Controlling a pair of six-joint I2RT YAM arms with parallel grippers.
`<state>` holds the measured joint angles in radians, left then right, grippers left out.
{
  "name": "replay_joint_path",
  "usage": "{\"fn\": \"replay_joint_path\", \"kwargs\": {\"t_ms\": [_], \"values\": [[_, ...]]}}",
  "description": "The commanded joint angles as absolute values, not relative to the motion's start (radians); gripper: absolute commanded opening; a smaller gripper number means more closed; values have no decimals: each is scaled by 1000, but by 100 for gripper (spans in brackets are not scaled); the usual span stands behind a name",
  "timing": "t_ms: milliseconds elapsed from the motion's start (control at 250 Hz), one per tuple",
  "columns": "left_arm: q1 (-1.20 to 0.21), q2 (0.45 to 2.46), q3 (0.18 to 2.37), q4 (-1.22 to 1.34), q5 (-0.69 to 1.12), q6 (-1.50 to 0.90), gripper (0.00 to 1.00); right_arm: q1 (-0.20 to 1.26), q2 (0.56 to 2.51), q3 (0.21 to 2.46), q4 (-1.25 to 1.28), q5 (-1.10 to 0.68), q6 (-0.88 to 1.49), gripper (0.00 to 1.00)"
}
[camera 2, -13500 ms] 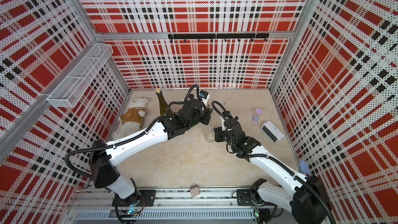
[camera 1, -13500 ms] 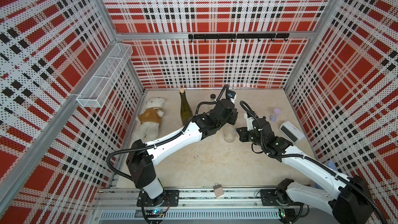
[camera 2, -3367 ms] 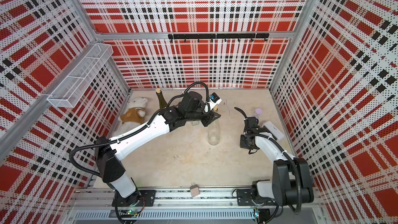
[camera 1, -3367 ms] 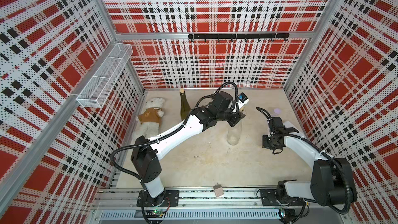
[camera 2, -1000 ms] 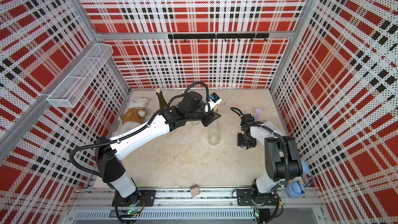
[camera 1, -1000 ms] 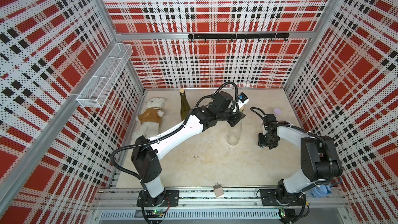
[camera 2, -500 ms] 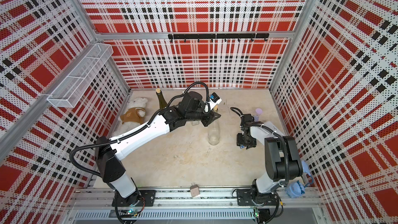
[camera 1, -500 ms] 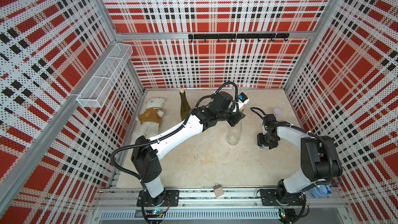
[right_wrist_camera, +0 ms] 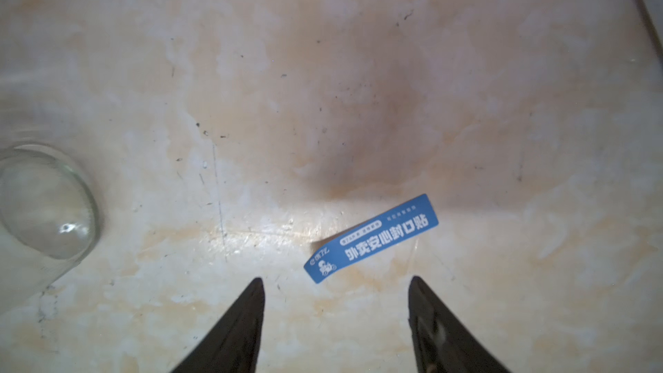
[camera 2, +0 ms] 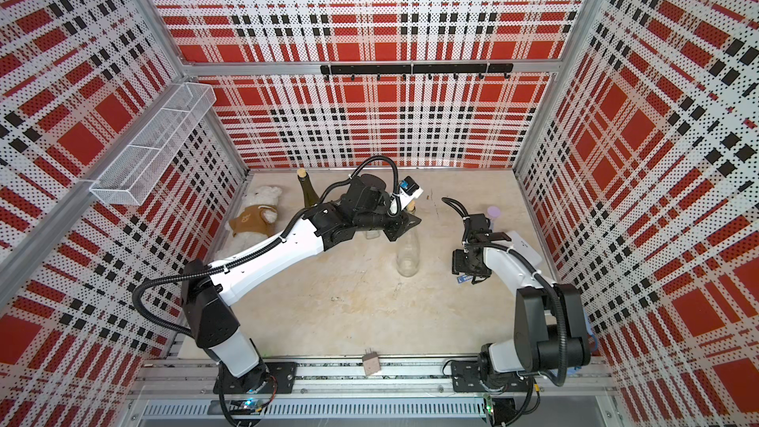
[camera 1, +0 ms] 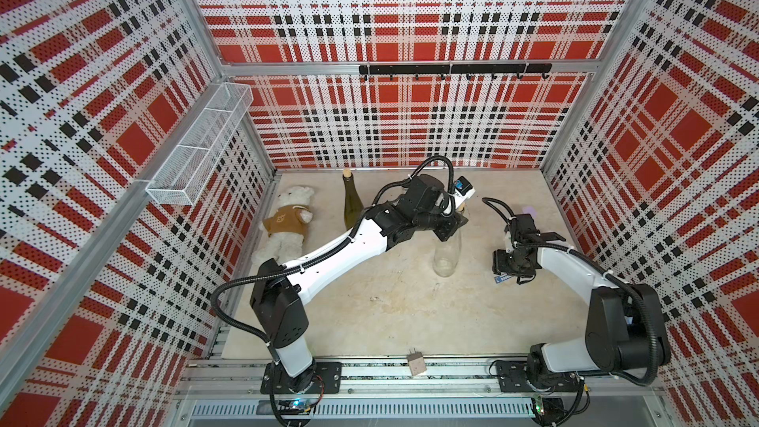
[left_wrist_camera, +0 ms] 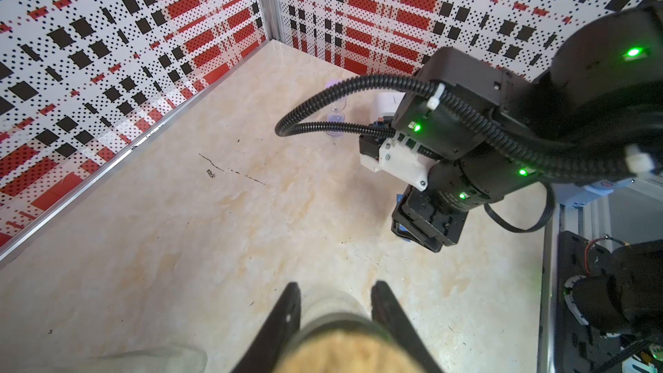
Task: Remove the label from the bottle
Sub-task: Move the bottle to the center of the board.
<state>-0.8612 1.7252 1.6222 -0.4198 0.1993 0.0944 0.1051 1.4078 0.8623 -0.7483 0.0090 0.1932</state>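
Blue label, white characters. Clear glass bottle, tan cork. Counter cream-beige, marbled, dark scuffs. Dark olive wine bottle. Cream teddy bear, brown shirt. Walls red-white-black plaid, dotted. White mesh basket.

Red, black and white plaid walls are enclosing the space on three sides, meeting at grey metal posts. A white wire basket is hanging on a side wall, and a black rail of hooks is running across the back wall. Below, a beige marbled tabletop is lying under even light, showing dark scuffs, with a metal track running along its front edge.
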Motion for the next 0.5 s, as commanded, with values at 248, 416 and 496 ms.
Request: {"fn": "replay_joint_path", "kwargs": {"t_ms": [248,416,496], "values": [[-872,1726,1649,-430,172,83,50,103,1214,901,-828,-28,201,67],[-873,1720,1661,-427,175,75,66,103,1128,901,-838,-43,198,67],[-873,1714,1672,-426,172,72,74,103,1084,902,-833,-53,194,66]]}}
